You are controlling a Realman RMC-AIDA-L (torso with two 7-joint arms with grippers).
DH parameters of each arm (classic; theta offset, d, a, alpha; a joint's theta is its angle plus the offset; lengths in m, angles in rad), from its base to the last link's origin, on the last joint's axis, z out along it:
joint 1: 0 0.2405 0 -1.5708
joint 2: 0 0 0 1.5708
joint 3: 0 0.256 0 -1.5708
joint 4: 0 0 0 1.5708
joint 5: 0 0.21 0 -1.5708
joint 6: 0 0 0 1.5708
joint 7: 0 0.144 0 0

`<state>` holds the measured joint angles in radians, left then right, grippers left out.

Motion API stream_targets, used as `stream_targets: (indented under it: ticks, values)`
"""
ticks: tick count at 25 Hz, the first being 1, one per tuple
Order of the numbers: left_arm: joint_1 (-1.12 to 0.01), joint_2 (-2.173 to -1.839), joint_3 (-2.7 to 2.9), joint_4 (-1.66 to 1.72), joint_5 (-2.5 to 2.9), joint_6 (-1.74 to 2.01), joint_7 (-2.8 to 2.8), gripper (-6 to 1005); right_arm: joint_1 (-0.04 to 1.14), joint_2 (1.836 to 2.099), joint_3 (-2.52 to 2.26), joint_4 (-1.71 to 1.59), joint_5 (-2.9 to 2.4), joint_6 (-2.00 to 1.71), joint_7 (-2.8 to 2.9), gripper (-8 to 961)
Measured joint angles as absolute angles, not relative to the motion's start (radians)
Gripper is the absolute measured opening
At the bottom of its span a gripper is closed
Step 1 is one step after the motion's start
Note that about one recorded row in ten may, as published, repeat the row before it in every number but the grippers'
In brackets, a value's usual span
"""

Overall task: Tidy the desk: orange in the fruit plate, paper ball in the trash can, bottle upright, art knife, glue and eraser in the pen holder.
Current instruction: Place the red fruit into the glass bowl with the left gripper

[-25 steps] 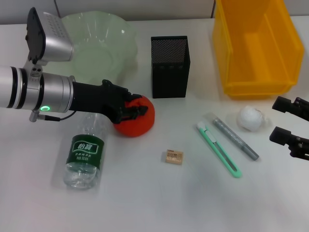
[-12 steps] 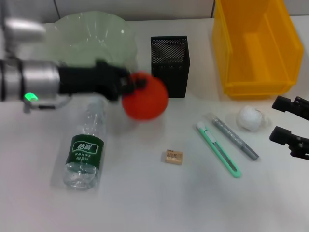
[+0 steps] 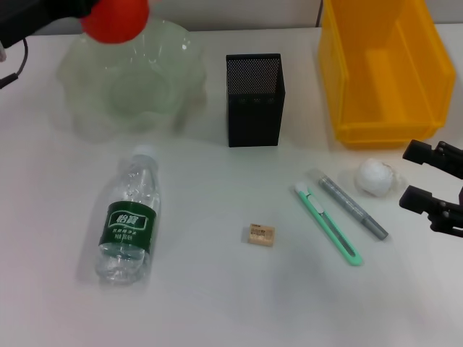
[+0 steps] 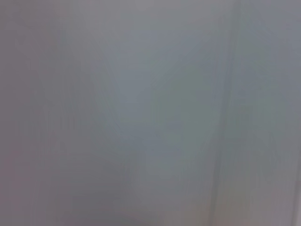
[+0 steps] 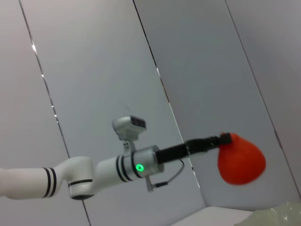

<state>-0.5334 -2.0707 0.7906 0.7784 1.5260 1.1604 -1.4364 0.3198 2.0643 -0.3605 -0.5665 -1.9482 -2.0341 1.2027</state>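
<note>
We hold the orange (image 3: 114, 18) clamped in our left gripper (image 5: 225, 139), raised above the fruit plate (image 3: 134, 79) at its eleven o'clock rim. It looks soft and squashy, so pinching it by its upper end suits. Our right gripper (image 3: 432, 178) waits spread wide at the paper ball's (image 3: 376, 176) three o'clock.

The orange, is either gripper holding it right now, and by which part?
Yes. The left gripper holds the orange by its upper end, raised above the fruit plate. The right gripper holds nothing.
</note>
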Motion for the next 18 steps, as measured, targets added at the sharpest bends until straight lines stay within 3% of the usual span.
stream_targets:
  ticks: [1, 8, 12, 15, 16, 18]
  values:
    - [-0.544, -2.072, 0.793, 0.747, 1.512, 1.118, -1.418, 179, 0.323, 2.065, -0.36, -0.554, -1.948, -2.034, 1.203, 834]
    - [-0.579, -2.07, 0.787, 0.596, 1.359, 1.037, -1.311, 503, 0.345, 2.065, -0.36, -0.518, -1.948, -2.026, 1.183, 834]
    - [-0.55, -2.065, 0.794, 0.591, 1.337, 1.189, -1.302, 663, 0.362, 2.062, -0.343, -0.518, -1.939, -2.027, 1.19, 833]
    - [-0.523, -2.041, 0.812, 0.594, 1.382, 1.407, -1.327, 762, 0.369, 2.05, -0.328, -0.563, -1.888, -2.034, 1.251, 833]
    - [-0.514, -2.016, 0.839, 0.595, 1.44, 1.545, -1.351, 795, 0.374, 2.041, -0.333, -0.659, -1.845, -2.038, 1.36, 833]
    - [-0.511, -2.003, 0.852, 0.596, 1.476, 1.607, -1.362, 810, 0.377, 2.037, -0.335, -0.716, -1.831, -2.04, 1.416, 833]
